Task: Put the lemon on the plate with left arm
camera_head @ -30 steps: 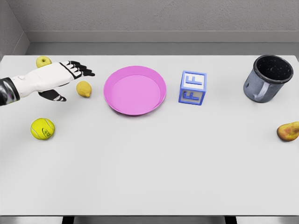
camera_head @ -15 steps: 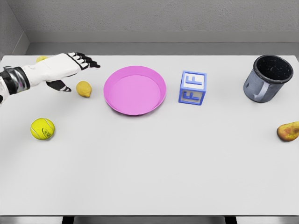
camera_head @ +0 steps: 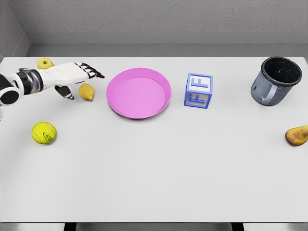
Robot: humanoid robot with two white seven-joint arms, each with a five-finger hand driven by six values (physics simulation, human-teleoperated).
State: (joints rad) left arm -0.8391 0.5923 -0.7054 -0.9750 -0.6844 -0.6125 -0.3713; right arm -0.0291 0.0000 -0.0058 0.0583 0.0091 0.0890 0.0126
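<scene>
Tennis ball (camera_head: 44,133) and pear (camera_head: 297,135) are sitting nearest on the white table (camera_head: 159,178), at opposite sides. Lemon (camera_head: 86,91) is lying just left of the pink plate (camera_head: 139,93), not on it. Left hand (camera_head: 72,76) is hovering beside and above the lemon, fingers extended, holding nothing. Letter block (camera_head: 198,90) and mug (camera_head: 275,81) are standing right of the plate. Apple (camera_head: 44,63) is sitting farthest back.
</scene>
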